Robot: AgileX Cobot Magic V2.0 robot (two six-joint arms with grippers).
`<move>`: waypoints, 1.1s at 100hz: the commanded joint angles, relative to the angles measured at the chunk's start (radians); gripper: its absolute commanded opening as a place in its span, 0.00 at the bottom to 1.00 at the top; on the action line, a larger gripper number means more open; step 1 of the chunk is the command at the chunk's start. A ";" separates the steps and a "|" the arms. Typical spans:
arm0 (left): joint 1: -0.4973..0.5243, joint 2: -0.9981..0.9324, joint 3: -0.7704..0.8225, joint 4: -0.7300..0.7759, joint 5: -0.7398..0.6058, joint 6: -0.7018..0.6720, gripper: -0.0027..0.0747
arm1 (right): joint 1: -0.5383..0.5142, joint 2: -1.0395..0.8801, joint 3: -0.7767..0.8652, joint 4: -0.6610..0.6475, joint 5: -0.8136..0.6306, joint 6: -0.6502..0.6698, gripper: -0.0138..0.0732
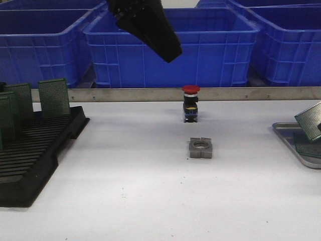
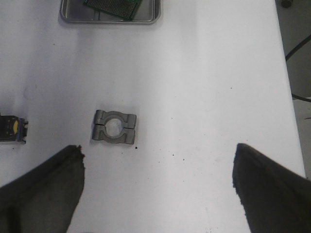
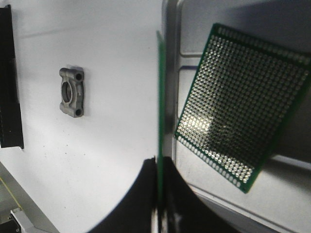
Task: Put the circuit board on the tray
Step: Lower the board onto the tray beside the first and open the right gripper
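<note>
Circuit board stands edge-on between the right gripper jaws, clamped tight, over the tray rim. Left gripper jaws gape wide, empty, above the desk

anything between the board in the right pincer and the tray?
Nothing visible. The right pincer holds a circuit board edge-on above the tray rim. One board already lies on the tray floor beside it, with bare floor left.

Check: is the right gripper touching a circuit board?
Touching. The right wrist view shows the right gripper shut on the held board, seen edge-on, its fingers pressed against both faces above the tray.
</note>
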 commanded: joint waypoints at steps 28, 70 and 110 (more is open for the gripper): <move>-0.009 -0.064 -0.031 -0.057 0.040 -0.007 0.79 | -0.008 -0.043 -0.024 0.001 -0.020 0.036 0.64; -0.009 -0.064 -0.031 -0.057 0.040 -0.007 0.79 | -0.008 -0.043 -0.025 -0.001 -0.030 0.036 0.65; -0.009 -0.064 -0.031 -0.057 0.040 -0.007 0.79 | -0.008 -0.057 -0.027 -0.022 -0.046 0.036 0.79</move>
